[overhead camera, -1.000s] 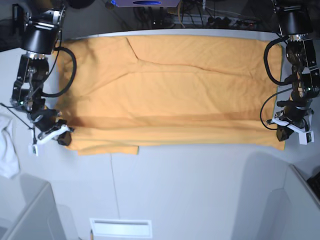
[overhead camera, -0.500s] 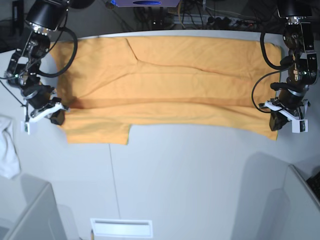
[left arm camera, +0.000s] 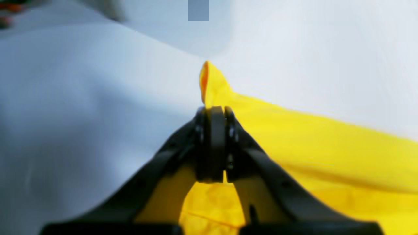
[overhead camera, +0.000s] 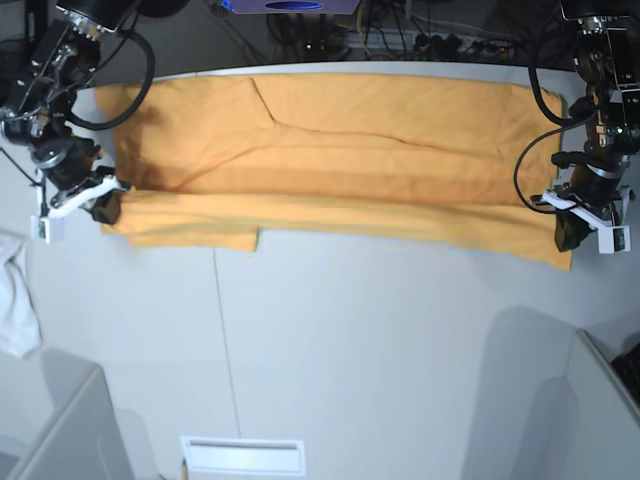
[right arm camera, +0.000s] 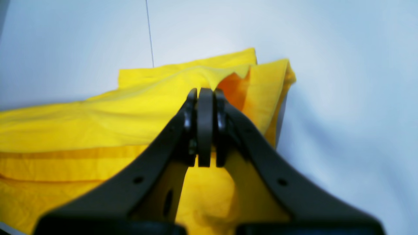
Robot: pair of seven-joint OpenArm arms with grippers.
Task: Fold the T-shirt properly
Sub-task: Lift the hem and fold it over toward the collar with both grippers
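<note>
The light-orange T-shirt lies spread wide across the far half of the white table, its near edge lifted and doubled back over itself. My left gripper is at the base view's right, shut on the T-shirt's near right corner. My right gripper is at the base view's left, shut on the near left edge by the sleeve. In both wrist views the black fingers are pressed together with yellow-orange cloth pinched between them.
A small white cloth lies at the table's left edge. Grey bins stand at the near left and near right. A white slotted plate sits at the near edge. Cables and equipment crowd behind the table.
Both grippers have moved toward the far side, carrying the T-shirt's near edge with them. The folded band of cloth now lies further back over the shirt.
</note>
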